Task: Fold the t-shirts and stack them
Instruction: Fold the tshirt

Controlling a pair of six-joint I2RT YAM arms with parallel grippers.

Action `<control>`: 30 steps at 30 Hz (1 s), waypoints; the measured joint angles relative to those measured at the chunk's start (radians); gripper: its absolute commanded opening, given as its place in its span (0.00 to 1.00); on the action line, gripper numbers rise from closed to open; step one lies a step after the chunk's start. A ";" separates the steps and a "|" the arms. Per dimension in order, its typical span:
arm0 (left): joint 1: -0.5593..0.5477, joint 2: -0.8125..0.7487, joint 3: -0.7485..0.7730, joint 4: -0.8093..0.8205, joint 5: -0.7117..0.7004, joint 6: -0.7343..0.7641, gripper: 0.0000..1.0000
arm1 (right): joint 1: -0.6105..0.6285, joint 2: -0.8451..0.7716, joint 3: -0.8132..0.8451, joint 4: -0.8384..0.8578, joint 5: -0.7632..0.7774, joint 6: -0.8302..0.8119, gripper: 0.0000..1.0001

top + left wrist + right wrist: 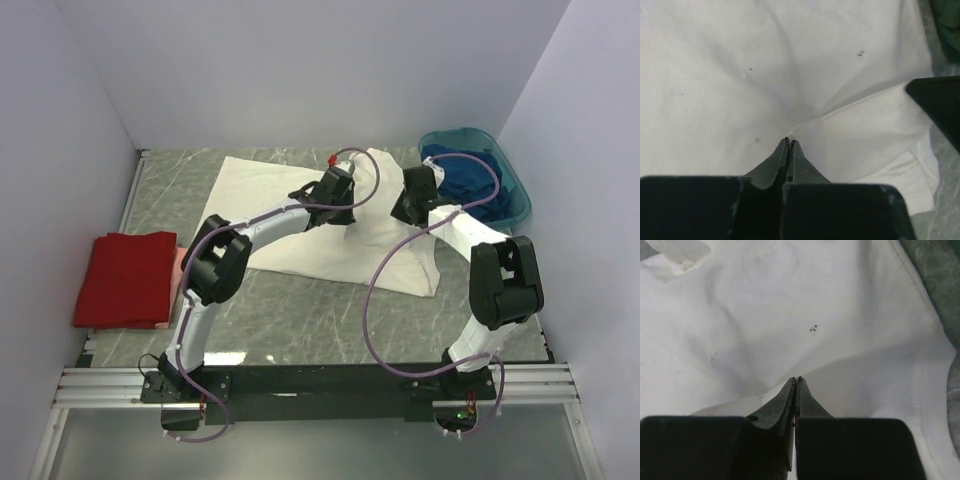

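A cream-white t-shirt (300, 215) with faint specks lies spread across the middle of the table, bunched and raised at its right part. My left gripper (343, 197) is shut on a fold of it (789, 141), and creases run to the tips. My right gripper (412, 203) is shut on the same shirt a little to the right (796, 378). A red t-shirt (125, 280) lies folded at the left edge of the table. A dark blue t-shirt (465, 180) lies crumpled in the teal basin (515, 190).
The teal basin stands at the back right corner. A pink edge (179, 265) shows under the red shirt. White walls close in the grey marbled table (300, 320) on three sides. The right gripper's dark body (940, 105) shows in the left wrist view.
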 measured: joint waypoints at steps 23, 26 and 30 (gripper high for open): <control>0.032 0.072 -0.001 -0.023 -0.051 -0.019 0.22 | -0.024 0.100 0.068 0.099 -0.045 -0.039 0.09; 0.035 0.072 -0.001 -0.021 -0.064 -0.022 0.37 | -0.028 0.116 0.089 0.097 -0.053 -0.042 0.31; 0.050 0.071 -0.001 -0.022 -0.080 -0.019 0.51 | -0.041 0.122 0.119 0.065 -0.063 -0.050 0.48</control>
